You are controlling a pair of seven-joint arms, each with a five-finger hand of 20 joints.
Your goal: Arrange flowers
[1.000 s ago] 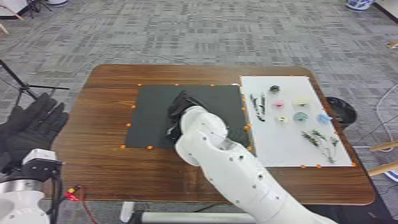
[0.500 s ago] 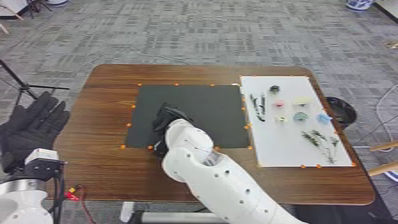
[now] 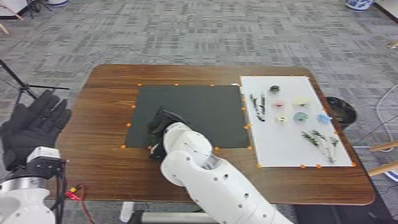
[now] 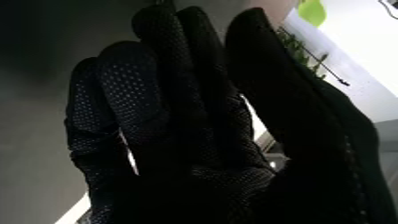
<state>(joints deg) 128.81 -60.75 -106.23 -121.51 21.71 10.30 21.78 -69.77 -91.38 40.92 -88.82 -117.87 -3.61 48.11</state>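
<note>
Smooth white shells with rounded segments make up the right arm [image 3: 233, 187], dotted with small dark screw holes; farther back from the hand sits a joint with a grey gap. The right hand [image 3: 165, 121] wears a black fabric glove, and up close the right hand [image 4: 195, 170] has a fine mesh weave, pale grip dots on some fingers [image 4: 126, 82] and a stitched seam along the thumb. The left hand [image 3: 32, 131] is gloved in black too; just behind it come a small white block [image 3: 43, 154], a silvery ring [image 3: 19, 185], a dark cable [image 3: 60, 181] alongside and a white left arm [image 3: 21, 207].
</note>
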